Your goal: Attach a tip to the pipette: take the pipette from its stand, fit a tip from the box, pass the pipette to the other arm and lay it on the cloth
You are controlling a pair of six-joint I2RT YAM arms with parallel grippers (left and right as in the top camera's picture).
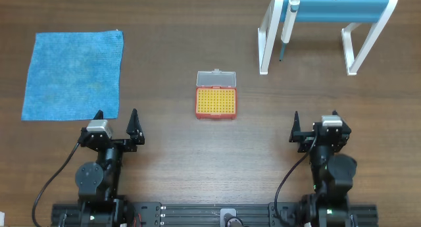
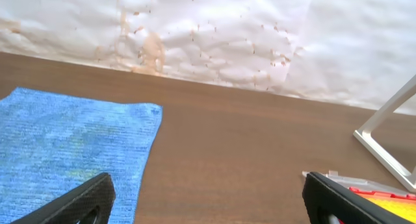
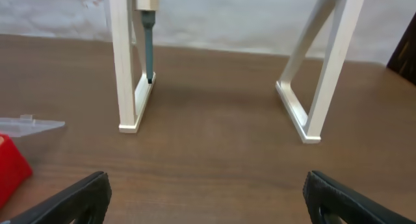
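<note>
Top view gives you the layout: on the brown table (image 1: 263, 168), the blue cloth (image 1: 72, 75) lies at the far left, at about ten o'clock from the left gripper (image 1: 116, 115). The white-legged stand (image 1: 339, 6) sits at the far right, and the open tip box (image 1: 216, 102) rests between them, at nine o'clock from the right gripper (image 1: 316, 116). The pipette (image 1: 288, 26) hangs at the stand's left end, its long axis upright and its tip pointing down, clear of the table. It lies between eleven and twelve o'clock from the right gripper, but far off at two o'clock from the left one, so your right arm is plainly the nearer. Both grippers sit back near their bases with fingers spread wide, holding nothing. Judging from this, you want a forward reach slightly leftward, meeting the vertical shaft from the side.
</note>
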